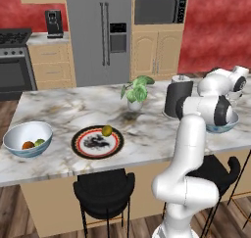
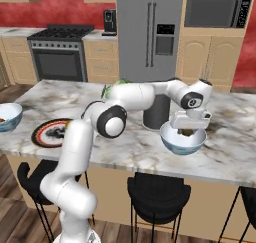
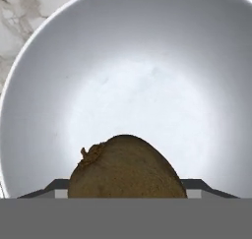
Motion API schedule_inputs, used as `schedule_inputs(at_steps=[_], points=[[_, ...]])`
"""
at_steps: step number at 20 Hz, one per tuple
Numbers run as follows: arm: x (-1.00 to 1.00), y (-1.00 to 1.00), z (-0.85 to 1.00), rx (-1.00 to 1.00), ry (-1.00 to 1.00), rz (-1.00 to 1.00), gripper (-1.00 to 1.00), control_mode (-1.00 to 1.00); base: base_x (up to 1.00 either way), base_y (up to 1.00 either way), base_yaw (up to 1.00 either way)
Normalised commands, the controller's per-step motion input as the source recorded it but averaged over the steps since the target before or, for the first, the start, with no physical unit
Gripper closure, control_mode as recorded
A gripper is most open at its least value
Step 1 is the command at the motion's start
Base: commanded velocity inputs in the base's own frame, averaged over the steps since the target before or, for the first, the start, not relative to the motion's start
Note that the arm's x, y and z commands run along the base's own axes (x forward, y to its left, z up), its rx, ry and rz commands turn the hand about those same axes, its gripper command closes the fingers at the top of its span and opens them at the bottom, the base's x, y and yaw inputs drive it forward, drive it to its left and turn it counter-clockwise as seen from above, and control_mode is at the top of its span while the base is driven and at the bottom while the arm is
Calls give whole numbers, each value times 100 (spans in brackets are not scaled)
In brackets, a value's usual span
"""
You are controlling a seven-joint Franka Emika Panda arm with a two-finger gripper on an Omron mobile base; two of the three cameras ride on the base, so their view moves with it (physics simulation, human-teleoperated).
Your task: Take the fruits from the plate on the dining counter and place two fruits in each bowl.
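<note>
The dining counter [image 1: 147, 129] carries two bowls, one plate [image 1: 81, 136] and four fruits: an orange and a green one in the left bowl [image 1: 19, 134], a yellow-green one on the plate's far rim, and the brown kiwi [image 3: 127, 166] clasped in the gripper [image 2: 189, 131]. That gripper hangs just over the right bowl [image 2: 183, 143], which looks bare inside. To do this well, I would lower the kiwi toward the middle and let go gently so it cannot bounce out.

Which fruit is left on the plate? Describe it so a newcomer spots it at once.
On the marble counter, find the plate with the black rim and red ring, right of the left bowl. The fruit sits at its far edge: small, yellow-green, alone there, unlike the orange and green ones in that bowl.
</note>
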Motion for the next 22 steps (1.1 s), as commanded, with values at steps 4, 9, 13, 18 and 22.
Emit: schedule_inputs(at_steps=[4,9,13,18,22], points=[[8,0,-31,0,6,0,100,-100,0,0,0],[0,9,-33,-6,0,0,100,-100,0,0,0],[0,2,-26,-9,0,0,100,-100,0,0,0],[0,1,-19,-6,0,0,100,-100,0,0,0],[0,13,0,0,0,0,100,-100,0,0,0]])
